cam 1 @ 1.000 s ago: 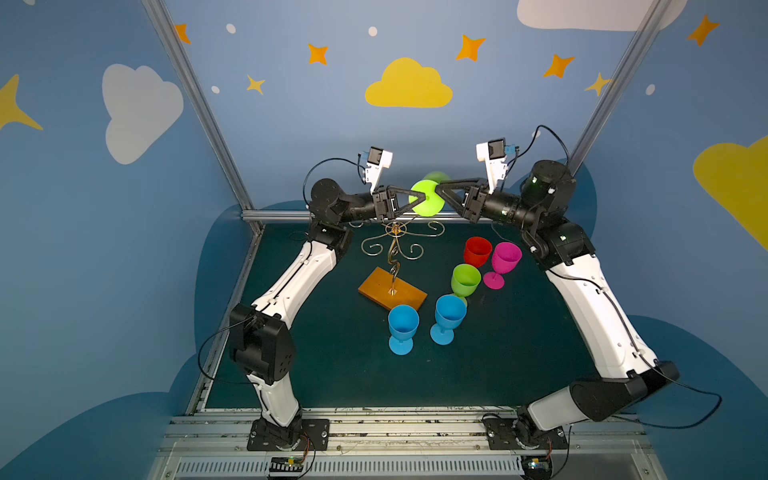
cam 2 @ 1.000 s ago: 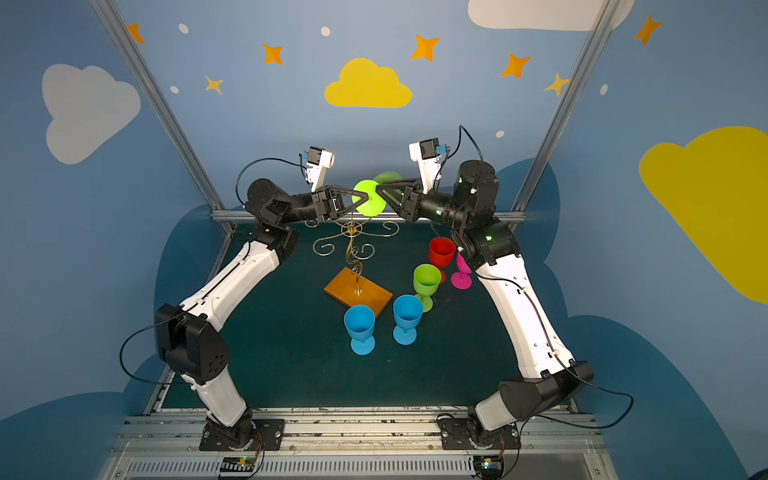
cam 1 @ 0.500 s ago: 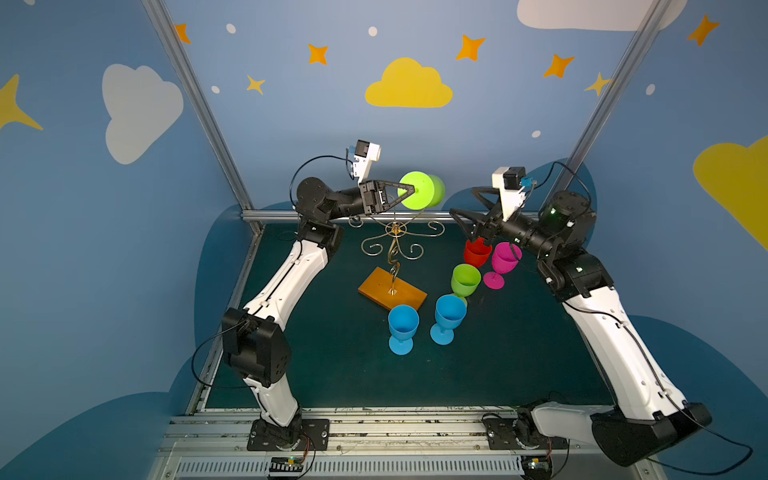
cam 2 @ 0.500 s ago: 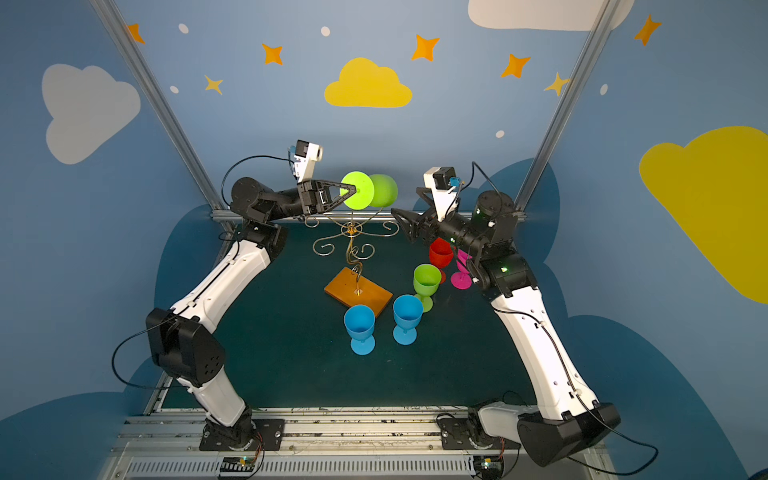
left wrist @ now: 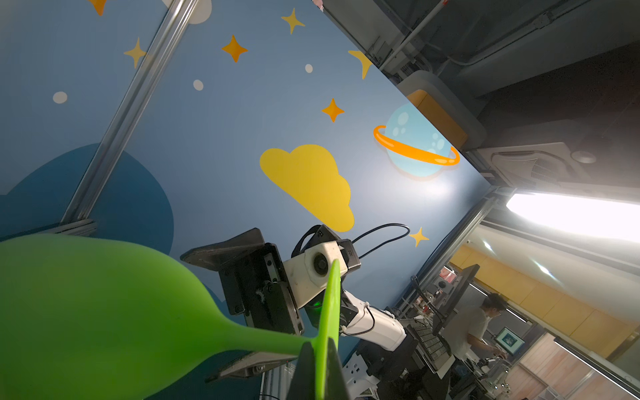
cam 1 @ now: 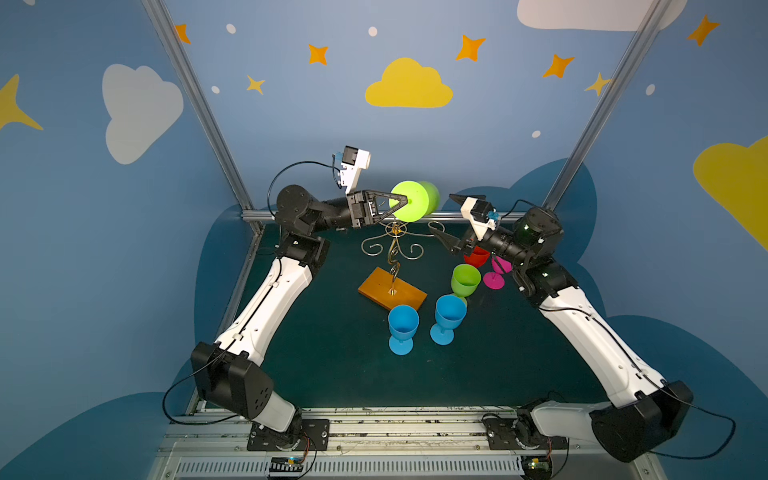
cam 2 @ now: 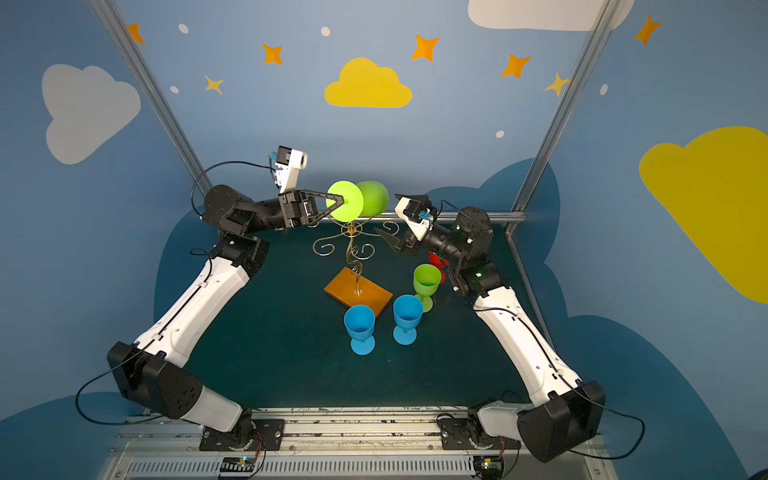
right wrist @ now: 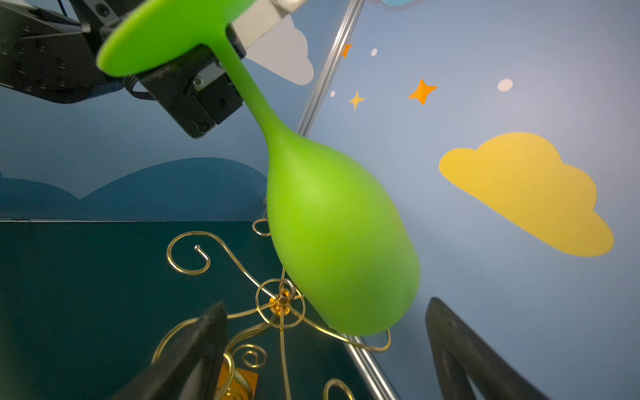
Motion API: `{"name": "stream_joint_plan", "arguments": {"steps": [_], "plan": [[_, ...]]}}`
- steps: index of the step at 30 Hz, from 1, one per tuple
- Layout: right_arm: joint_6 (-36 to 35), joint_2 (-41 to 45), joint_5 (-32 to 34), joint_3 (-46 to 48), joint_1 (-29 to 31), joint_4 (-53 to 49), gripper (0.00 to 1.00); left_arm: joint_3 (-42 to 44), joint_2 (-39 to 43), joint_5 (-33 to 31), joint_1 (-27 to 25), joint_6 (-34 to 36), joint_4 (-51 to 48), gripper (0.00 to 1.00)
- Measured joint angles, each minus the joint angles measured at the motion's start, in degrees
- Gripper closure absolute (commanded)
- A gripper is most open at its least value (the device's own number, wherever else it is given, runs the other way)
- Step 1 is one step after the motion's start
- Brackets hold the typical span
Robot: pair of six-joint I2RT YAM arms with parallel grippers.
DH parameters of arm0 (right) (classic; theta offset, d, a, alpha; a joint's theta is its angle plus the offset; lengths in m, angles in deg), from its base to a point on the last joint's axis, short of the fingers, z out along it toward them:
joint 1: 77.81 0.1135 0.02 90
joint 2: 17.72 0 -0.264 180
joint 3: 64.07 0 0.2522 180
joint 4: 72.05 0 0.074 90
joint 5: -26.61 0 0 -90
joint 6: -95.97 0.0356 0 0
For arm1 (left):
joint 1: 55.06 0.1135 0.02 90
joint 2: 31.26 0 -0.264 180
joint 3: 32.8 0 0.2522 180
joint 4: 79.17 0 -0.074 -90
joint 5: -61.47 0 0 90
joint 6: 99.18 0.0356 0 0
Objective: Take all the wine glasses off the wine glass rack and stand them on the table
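The lime green wine glass (cam 1: 415, 201) (cam 2: 361, 199) lies level in the air just above the top of the wine glass rack (cam 1: 392, 253) (cam 2: 353, 253), bowl pointing to the back. My left gripper (cam 1: 405, 201) (cam 2: 343, 200) (left wrist: 320, 346) is shut on the glass's flat foot, as the left wrist view shows with the wine glass (left wrist: 104, 311) close up. My right gripper (cam 1: 451, 218) (cam 2: 397, 218) (right wrist: 323, 311) stands open to the right of the bowl, holding nothing. In the right wrist view the wine glass (right wrist: 339, 242) hangs over the gold rack (right wrist: 280, 301).
On the dark green mat in front of the rack's wooden base (cam 1: 392, 289) stand two blue glasses (cam 1: 403, 328) (cam 1: 449, 316). A green glass (cam 1: 465, 280), a red one (cam 1: 476, 257) and a pink one (cam 1: 496, 274) stand under my right arm. A metal frame bar (cam 1: 519, 215) runs along the back.
My right gripper has opened, let go of the green glass's bowl and moved lower. My left gripper has kept hold of the foot and lifted the glass slightly.
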Motion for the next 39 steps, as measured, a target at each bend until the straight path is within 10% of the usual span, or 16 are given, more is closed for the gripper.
{"name": "stream_joint_plan", "arguments": {"steps": [27, 39], "plan": [[-4.79, -14.12, 2.34, -7.37, 6.10, 10.64, 0.14, 3.89, 4.15, -2.51, 0.37, 6.36, -7.28, 0.97], [-4.61, -14.58, 4.26, -7.48, 7.61, 8.20, 0.46, 6.16, 5.99, -4.66, 1.84, 8.79, -8.11, 0.76]]}}
